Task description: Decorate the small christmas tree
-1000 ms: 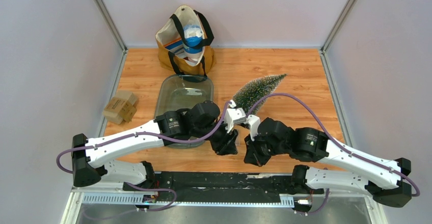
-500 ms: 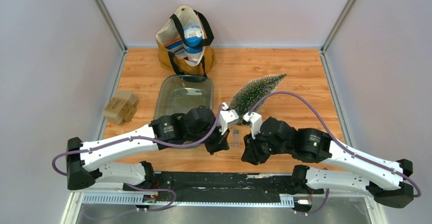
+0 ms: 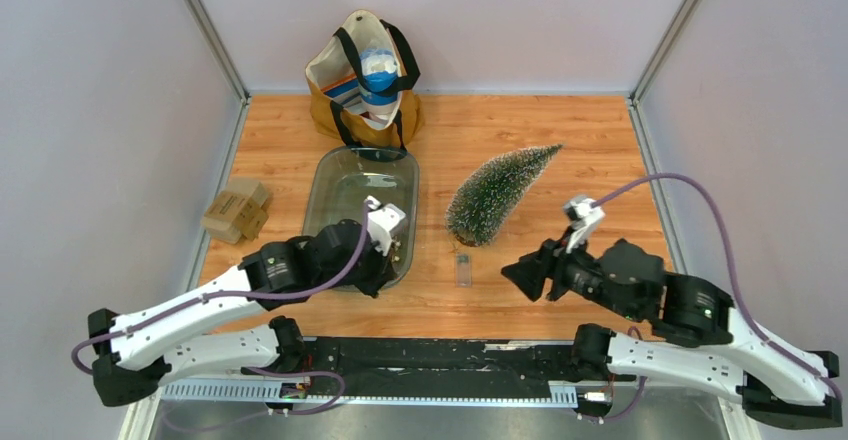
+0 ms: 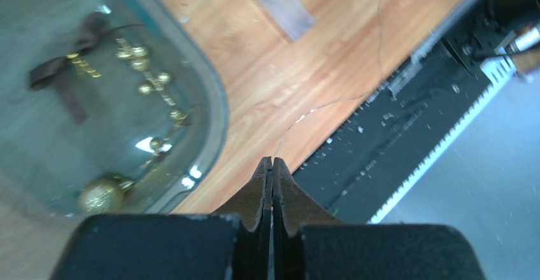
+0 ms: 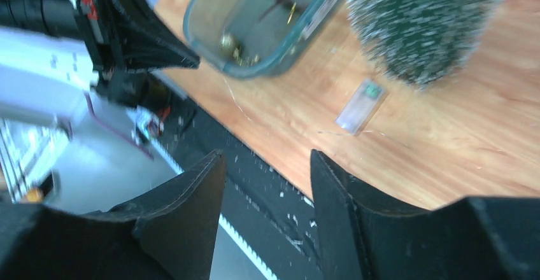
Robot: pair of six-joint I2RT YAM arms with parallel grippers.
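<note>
The small christmas tree [image 3: 497, 192] stands upright on the wooden table, its tip bent to the right; its base shows in the right wrist view [image 5: 420, 25]. A small clear battery box [image 3: 462, 268] lies just before the base. My left gripper [image 3: 383, 278] hangs over the near right corner of the clear tray [image 3: 335, 175]. It is shut [image 4: 272, 162] on a thin wire [image 4: 331, 102] that trails across the wood. My right gripper [image 3: 515, 272] is open and empty [image 5: 267, 156], right of the box. The tray holds a gold bauble [image 4: 102, 194], gold beads [image 4: 149, 79] and a brown bow [image 4: 63, 83].
A tan tote bag [image 3: 365, 70] stuffed with items stands at the back, behind the tray. Small cardboard boxes [image 3: 237, 210] sit at the left edge. A black rail [image 3: 430, 355] runs along the table's near edge.
Both arms have drawn back from the tree's base. The left gripper shut and moved left to the tray's near corner. The right gripper opened and pulled back to the right.
</note>
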